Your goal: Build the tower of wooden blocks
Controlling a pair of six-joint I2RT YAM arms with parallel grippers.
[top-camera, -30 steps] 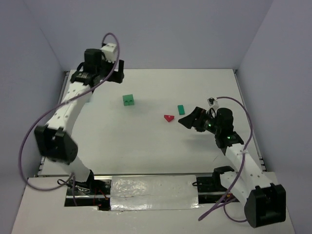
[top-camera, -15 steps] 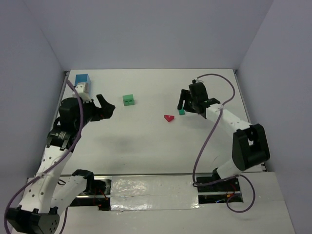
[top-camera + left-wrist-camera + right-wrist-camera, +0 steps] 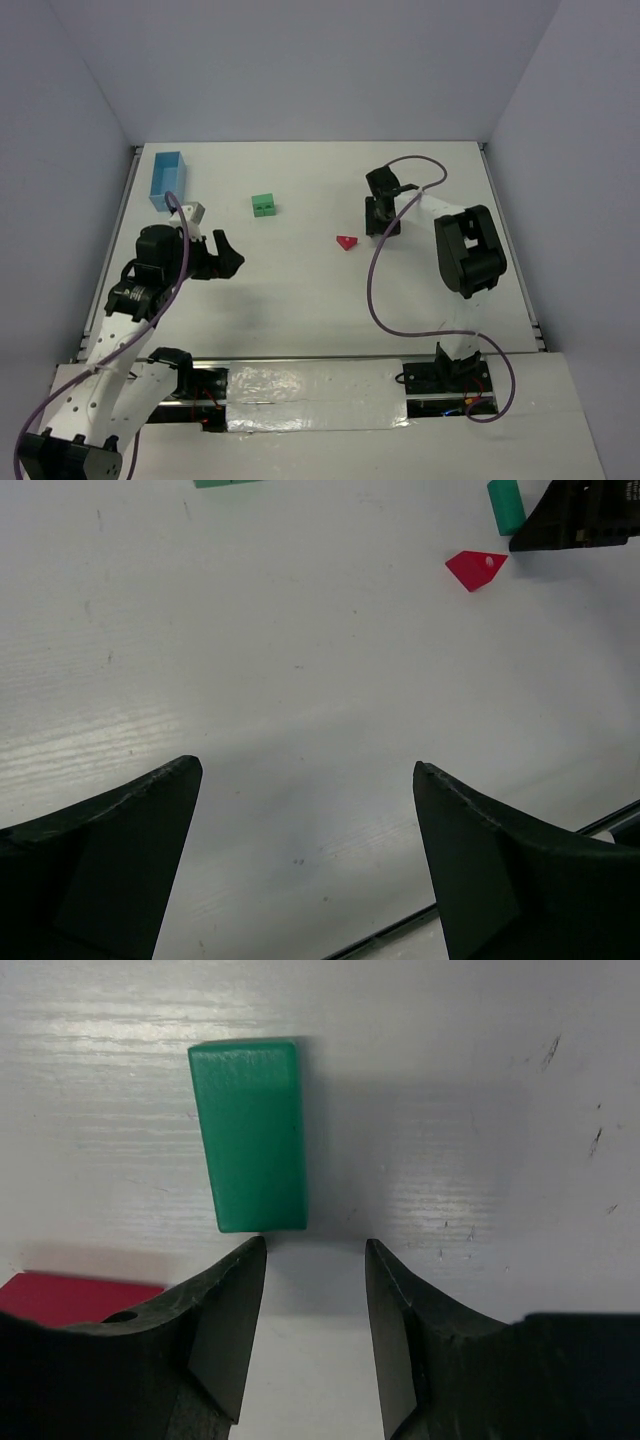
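- Narrowing its jaws to a slim gap at the far right of the table (image 3: pixel 300 310), the right gripper (image 3: pixel 315 1248) holds nothing. The small green block (image 3: pixel 250 1135) lies just beyond its fingertips, untouched.
- We judge that the pick has not landed. The jaws look as if they must reach further over the block, or they will close on air.
- The red roof piece (image 3: pixel 347 242) sits just left of that gripper, and the green cube (image 3: pixel 264 205) stands well apart, further left. We see nothing stacked, so the tower is not begun.
- The left gripper (image 3: pixel 308 770) hangs wide open and empty at the near left.
- Against the earlier top views, the right gripper has gone from beside the small block to over it, hiding it from above, and its jaws have drawn in.
- The left arm has pulled back toward the near edge, uncovering the blue box (image 3: pixel 167 180) at the far left.
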